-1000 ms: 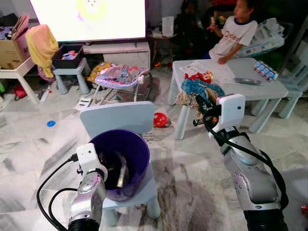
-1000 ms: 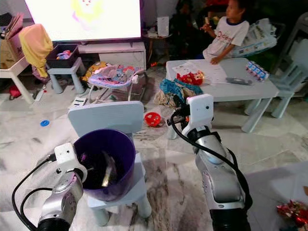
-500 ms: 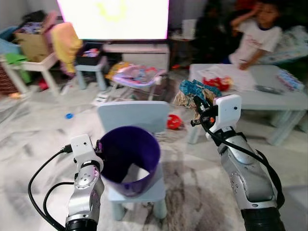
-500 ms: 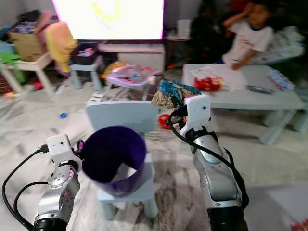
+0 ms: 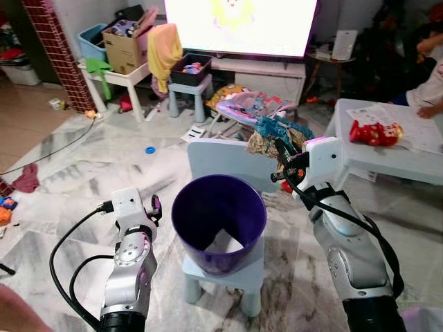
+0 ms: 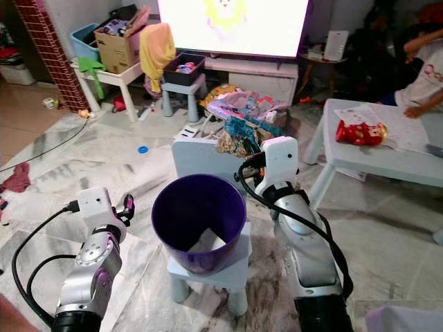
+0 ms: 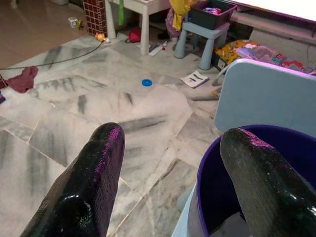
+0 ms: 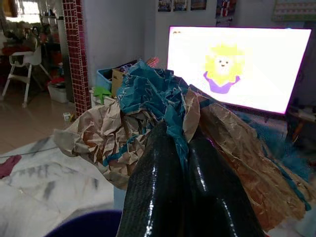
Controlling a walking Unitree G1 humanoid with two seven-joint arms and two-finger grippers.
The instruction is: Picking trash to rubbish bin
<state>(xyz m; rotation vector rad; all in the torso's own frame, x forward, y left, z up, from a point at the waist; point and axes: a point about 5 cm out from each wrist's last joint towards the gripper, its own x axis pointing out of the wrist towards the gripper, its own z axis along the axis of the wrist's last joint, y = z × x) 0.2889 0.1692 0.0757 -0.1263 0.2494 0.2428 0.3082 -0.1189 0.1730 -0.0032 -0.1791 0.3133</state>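
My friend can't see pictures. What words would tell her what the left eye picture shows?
The robot's right tool pinches a crumpled blue and brown paper wad just above and behind a purple bin standing on a small pale blue chair. Its left tool waits open beside the bin, in a toy-strewn living room with a glowing TV.

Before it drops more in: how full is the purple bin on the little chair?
Nearly empty. The purple bin stands upright on the chair, and a pale scrap lies on its bottom.
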